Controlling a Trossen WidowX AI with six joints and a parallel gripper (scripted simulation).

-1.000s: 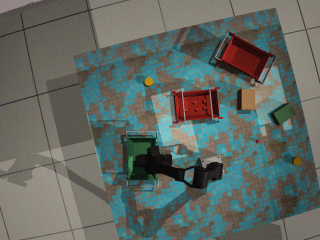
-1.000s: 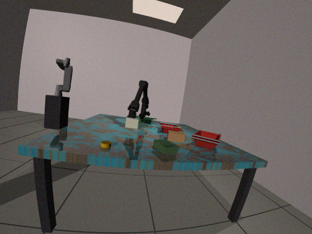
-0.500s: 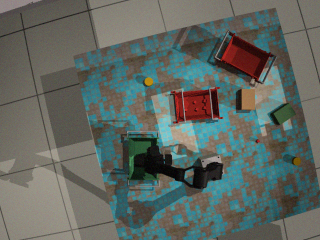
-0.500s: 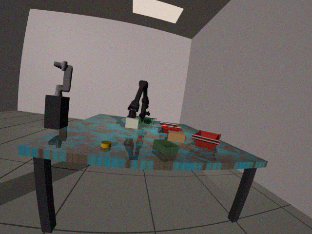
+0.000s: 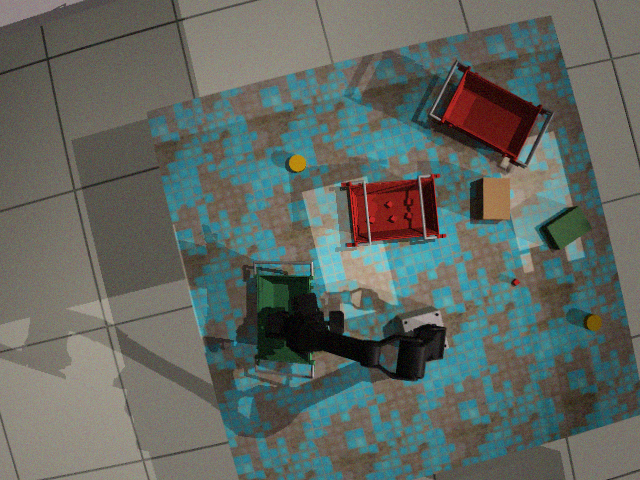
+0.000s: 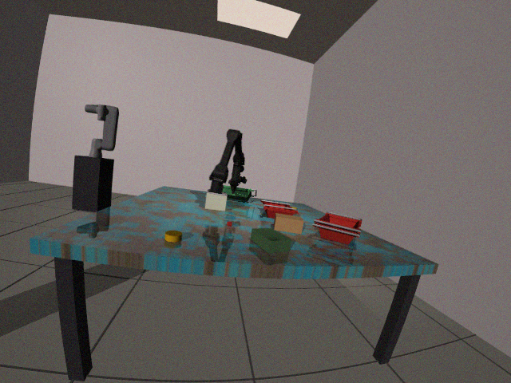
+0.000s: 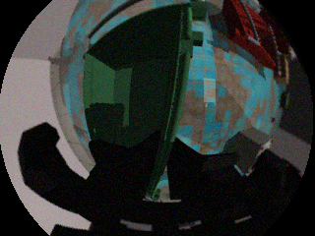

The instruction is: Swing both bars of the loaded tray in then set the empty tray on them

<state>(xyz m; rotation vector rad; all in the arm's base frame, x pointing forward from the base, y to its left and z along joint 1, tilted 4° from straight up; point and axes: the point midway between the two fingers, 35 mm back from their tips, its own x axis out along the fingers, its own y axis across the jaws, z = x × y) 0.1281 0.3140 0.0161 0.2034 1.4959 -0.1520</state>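
"Green tray [image 5: 284, 276] [image 6: 245, 198] [image 7: 182, 88] first. Where, and what's got it?"

"Near the arm's base, off to one side of the loaded red tray [image 5: 395, 237] [image 6: 278, 211] [image 7: 246, 39]. Jaws are narrow, closed on the green tray's long side wall: one finger inside, one outside. Whether it's off the worktop [image 5: 361, 439] [image 6: 144, 230], can't tell."

"Why that wall?"

"Thin, so it fits between the fingers. Gripping there also leaves the underside free to land on the bars. Likely catch: one-sided hold, so the far side may sag."

"And the bars [image 5: 368, 217] [image 6: 276, 201] [image 7: 248, 25]?"

"Both already across the red tray's top, set apart, over the small blocks [image 5: 389, 204]. That gives two supports and should keep the upper tray out of the load. Bar step looks done."

"Green tray's own bars [image 5: 284, 264] [image 6: 255, 192]?"

"Out at the ends. Makes sense, nothing needs to sit on that one."

"Other red tray [image 5: 475, 136] [image 6: 338, 237]?"

"Well apart, bars out, no load seen. Reads as a spare."

"Next?"

"My call: lift, carry over, turn to match the red tray, lower level across both bars, then release. Placing isn't done. Off-centre or tilted, it could slip inside."
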